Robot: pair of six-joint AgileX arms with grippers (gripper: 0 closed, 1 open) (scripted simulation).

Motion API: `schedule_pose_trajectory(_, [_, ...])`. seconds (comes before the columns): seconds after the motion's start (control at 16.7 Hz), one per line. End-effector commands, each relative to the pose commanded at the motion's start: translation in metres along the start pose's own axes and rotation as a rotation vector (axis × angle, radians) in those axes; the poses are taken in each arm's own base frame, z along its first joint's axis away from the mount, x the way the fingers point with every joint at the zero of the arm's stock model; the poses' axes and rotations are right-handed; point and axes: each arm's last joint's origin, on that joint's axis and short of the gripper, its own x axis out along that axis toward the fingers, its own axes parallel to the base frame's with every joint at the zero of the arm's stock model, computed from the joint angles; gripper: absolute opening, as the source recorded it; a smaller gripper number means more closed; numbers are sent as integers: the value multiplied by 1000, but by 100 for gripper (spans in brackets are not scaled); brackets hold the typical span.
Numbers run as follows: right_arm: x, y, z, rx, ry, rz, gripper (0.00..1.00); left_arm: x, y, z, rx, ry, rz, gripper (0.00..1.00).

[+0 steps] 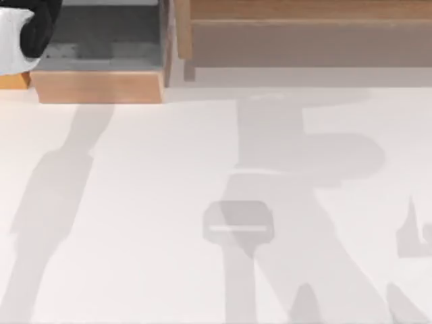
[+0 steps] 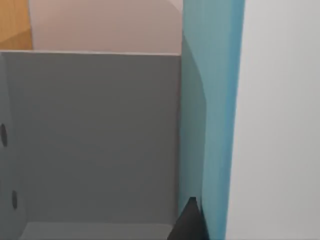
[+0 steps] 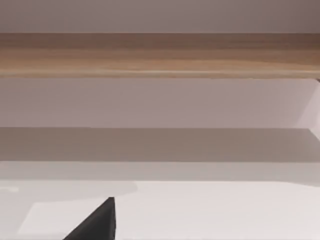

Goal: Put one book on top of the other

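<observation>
Facing wooden shelving across a white table (image 1: 135, 202)
Left gripper (image 2: 189, 223) is just beside a blue book (image 2: 212, 100) (grey panel (image 2: 95, 135) alongside); right gripper (image 3: 97, 222) faces a wooden shelf (image 3: 160, 55); neither grip can be told.

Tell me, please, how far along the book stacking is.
Done: nothing looks stacked yet. In hand: the left arm is at the wooden case at the top view's left, and its wrist view faces a blue slab, perhaps a book, beside a grey wall. Left: grasping and stacking, it seems.
</observation>
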Motion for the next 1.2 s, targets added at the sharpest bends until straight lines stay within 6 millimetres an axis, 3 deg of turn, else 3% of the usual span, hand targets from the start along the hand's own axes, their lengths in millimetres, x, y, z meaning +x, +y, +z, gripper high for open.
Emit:
schedule_pose_trajectory(0.66, [0, 0, 0, 0, 0, 0, 100, -18, 3, 19, 60, -18, -37, 0])
schedule_pose_trajectory(0.96, [0, 0, 0, 0, 0, 0, 100, -62, 20, 47, 372, -83, -189, 0])
schedule_pose_trajectory(1.2, [0, 0, 0, 0, 0, 0, 100, -107, 56, 50, 785, -134, -302, 0])
